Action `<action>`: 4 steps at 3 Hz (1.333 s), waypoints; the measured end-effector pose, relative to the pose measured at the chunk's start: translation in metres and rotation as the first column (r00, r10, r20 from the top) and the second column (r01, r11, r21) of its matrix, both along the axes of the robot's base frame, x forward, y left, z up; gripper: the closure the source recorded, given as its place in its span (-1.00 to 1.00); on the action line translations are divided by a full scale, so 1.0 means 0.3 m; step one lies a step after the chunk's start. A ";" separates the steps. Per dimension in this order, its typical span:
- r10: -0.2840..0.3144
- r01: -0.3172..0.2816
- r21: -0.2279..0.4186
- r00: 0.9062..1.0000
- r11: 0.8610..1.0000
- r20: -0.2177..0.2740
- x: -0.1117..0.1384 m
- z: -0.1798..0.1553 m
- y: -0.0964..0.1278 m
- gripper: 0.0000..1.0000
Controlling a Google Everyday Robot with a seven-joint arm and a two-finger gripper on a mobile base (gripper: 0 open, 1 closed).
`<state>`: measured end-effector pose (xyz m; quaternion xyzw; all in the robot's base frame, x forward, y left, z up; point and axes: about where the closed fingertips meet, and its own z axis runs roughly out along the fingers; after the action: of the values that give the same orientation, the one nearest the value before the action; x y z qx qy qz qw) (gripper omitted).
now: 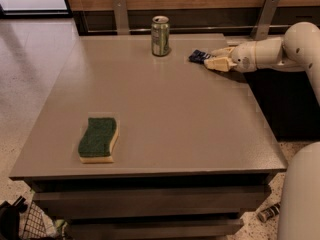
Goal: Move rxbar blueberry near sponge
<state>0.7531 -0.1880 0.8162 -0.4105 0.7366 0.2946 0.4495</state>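
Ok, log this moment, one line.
end effector at rxbar blueberry, far right | sponge near left | green can far centre | move pending

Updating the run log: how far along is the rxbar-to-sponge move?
Done: the gripper is at the rxbar blueberry, at the far right, right of the green can. In hand: the grasp; a firm hold cannot be confirmed. Left: the whole carry, since the bar sits far from the sponge at the near left.

Green can [160,36] upright near grey table's [165,114] far edge.
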 end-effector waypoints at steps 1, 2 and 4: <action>0.000 0.000 0.000 1.000 1.000 0.000 0.000 0.000 0.000 1.00; 0.000 0.000 0.000 1.000 1.000 0.000 0.000 0.000 0.000 1.00; -0.001 0.001 0.000 1.000 1.000 0.008 -0.001 0.005 0.000 1.00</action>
<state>0.7529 -0.1880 0.8178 -0.4113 0.7351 0.2928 0.4525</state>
